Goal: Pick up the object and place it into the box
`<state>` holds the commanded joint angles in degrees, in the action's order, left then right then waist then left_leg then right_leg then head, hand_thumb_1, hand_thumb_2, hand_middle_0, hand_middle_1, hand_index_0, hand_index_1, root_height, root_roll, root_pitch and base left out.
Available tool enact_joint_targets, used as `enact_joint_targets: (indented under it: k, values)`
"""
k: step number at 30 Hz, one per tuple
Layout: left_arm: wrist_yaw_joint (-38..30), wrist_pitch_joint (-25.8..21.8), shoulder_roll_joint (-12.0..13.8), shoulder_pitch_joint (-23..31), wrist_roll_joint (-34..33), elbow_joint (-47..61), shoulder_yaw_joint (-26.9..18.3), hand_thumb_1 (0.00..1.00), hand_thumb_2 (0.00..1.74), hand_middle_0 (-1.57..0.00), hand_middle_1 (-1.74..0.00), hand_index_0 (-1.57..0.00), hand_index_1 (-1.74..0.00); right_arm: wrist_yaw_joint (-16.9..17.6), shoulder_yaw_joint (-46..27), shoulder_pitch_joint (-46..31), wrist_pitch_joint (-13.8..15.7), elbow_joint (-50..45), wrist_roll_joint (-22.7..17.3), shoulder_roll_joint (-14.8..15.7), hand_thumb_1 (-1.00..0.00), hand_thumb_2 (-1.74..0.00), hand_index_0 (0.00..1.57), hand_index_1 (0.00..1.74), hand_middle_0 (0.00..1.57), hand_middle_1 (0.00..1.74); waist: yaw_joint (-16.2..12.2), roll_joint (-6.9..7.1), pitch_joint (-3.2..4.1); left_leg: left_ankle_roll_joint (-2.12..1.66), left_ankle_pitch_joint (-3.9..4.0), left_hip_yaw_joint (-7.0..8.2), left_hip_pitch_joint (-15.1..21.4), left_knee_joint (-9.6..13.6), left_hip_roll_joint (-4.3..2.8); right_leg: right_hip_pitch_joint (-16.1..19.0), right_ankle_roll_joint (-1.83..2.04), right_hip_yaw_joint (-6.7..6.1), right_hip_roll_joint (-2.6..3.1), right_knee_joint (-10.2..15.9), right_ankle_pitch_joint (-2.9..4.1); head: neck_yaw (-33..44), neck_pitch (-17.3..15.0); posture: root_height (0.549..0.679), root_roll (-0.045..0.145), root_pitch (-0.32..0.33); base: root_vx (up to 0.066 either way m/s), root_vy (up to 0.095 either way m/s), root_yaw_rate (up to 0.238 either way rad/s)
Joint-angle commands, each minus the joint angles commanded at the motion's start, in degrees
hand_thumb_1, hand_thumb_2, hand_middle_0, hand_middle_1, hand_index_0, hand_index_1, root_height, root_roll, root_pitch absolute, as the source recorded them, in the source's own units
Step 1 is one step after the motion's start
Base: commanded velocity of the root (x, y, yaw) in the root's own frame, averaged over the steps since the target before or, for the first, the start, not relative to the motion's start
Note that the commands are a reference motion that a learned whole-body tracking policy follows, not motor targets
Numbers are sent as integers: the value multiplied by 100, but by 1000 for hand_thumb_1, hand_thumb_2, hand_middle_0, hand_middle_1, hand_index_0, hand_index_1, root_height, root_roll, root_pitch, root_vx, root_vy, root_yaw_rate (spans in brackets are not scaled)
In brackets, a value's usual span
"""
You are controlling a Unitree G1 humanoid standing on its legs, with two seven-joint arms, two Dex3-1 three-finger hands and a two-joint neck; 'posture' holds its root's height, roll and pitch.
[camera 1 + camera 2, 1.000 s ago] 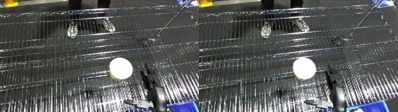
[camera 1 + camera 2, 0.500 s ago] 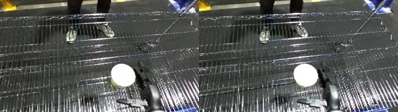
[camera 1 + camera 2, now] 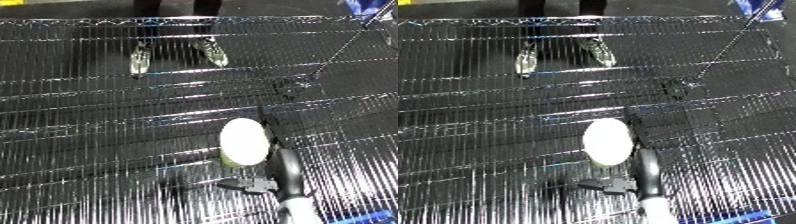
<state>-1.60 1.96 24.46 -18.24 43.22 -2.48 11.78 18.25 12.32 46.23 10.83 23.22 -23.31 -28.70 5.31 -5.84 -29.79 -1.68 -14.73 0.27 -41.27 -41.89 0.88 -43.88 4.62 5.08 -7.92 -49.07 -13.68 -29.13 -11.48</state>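
Note:
A white oval object (image 3: 244, 141) with a yellow-green lower end lies on the wire shelf top (image 3: 107, 135), right of centre. My right hand (image 3: 286, 172) comes in from the bottom edge just right of it. Its fingers (image 3: 631, 125) stretch straight along the object's right side. The thumb (image 3: 247, 186) sticks out to the left just below the object. The hand looks open, close against the object, not curled round it. My left hand is out of view. No bin shows clearly.
A thin metal rod (image 3: 342, 47) slants from the top right corner down to a joint (image 3: 289, 90) on the shelf. A person's shoes (image 3: 138, 55) show through the wires at the far side. A blue edge (image 3: 360, 218) peeks in at the bottom right.
The camera has shifted a little. My right hand has slid forward along the object's right side; the object has stayed in place on the shelf.

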Motion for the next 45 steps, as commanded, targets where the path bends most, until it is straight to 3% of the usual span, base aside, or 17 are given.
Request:
enact_joint_targets:
  k: [7, 15, 22, 29, 41, 45]
  values:
    - [38, -33, 31, -15, 116, 6, 22, 1000, 1740, -1570, -1740, -1570, -1740, -10, 19, 114, 114, 294, -127, -50, -450, -783, 706, 783, 706, 783, 29, -36, 0, 17, 10, 1, -41, 38, 20, -52, -3, 23, -13, 5, 5, -94, 51, 620, 33, 219, -26, 16, 24]
    - [19, -126, 18, -33, 136, 13, 37, 1000, 1740, -1570, -1740, -1570, -1740, 60, 15, 85, 227, 409, -81, -59, -850, -1479, 1334, 1479, 1334, 1479, 11, -7, 0, 22, 60, -12, 151, 227, 21, 119, 2, 39, 7, 213, 62, -155, 85, 625, 33, 212, -34, 10, -13]
    - [67, -230, 49, -4, 162, -62, 12, 1000, 1740, -1570, -1740, -1570, -1740, 217, -14, 35, 268, 402, 0, -107, -850, -1479, 1334, 1479, 1334, 1479, -34, 47, 0, 8, 129, -9, 498, 509, -17, 428, 14, 56, 34, 503, 124, -220, 124, 632, 31, 194, -49, 1, -47]
    - [172, -296, 66, 89, 131, -118, -71, 1000, 1740, -1570, -1740, -1570, -1740, 382, -109, -148, 249, 89, 101, -167, -850, -1479, 1334, 1479, 1334, 1479, -146, 145, 0, -28, 186, -5, 1021, 807, -63, 914, 26, 36, 86, 846, 182, -279, -32, 640, 32, 153, -39, -4, -93]
    - [304, -412, 5, 251, 71, -170, -194, 1000, 1740, -1570, -1740, -1570, -1740, 523, -516, -741, 83, -906, 424, -277, -850, -1479, 1334, 1479, 1334, 1479, -507, 256, 0, -92, 249, 133, 1797, 1250, -145, 1626, 62, -125, 190, 1508, 335, -511, -128, 653, 39, 97, -36, 12, -151]
    - [295, -469, -24, 281, 50, -175, -226, 1000, 1740, -1570, -1740, -1570, -1740, 625, -662, -966, 81, -1203, 459, -275, -850, -1479, 1334, 1479, 1334, 1479, -631, 275, 0, -113, 249, 214, 1990, 1342, -179, 1804, 74, -177, 191, 1674, 377, -732, -106, 656, 41, 85, -45, 27, -189]
